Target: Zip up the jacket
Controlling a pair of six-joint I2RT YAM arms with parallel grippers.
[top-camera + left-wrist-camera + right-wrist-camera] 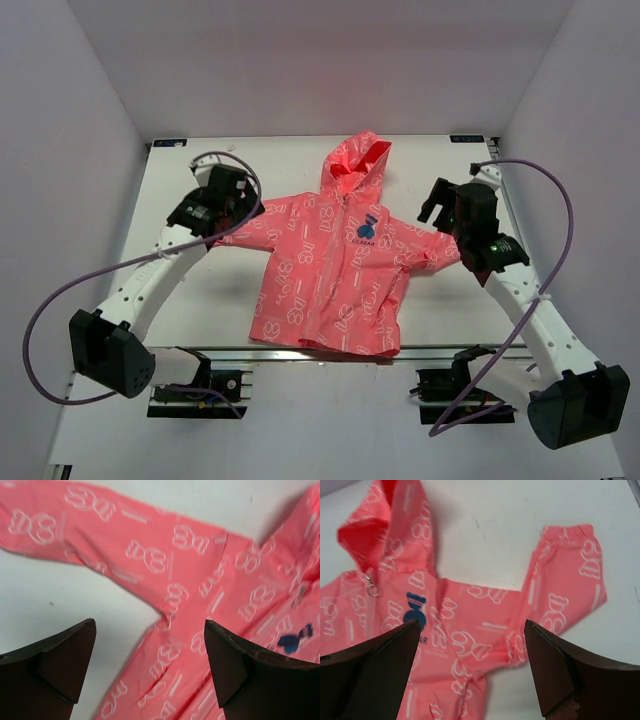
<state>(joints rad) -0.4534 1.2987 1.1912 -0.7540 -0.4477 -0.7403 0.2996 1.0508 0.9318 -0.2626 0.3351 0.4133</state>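
Note:
The coral-pink hooded jacket (335, 270) lies flat on its back in the middle of the white table (200, 320), hood towards the far wall and sleeves spread out. Its front zipper looks closed up to the collar, with the metal pull (371, 589) just under the hood and the blue chest emblem (415, 612) beside it. My left gripper (248, 205) hovers open over the jacket's left sleeve and armpit (170, 605). Over the right armpit, near the right sleeve (570, 580), my right gripper (437, 203) also stands open. Neither gripper holds anything.
White walls close in the table on the left, right and far sides. A metal rail (300, 352) with both arm bases runs along the near edge. Purple cables (40, 310) loop out beside each arm.

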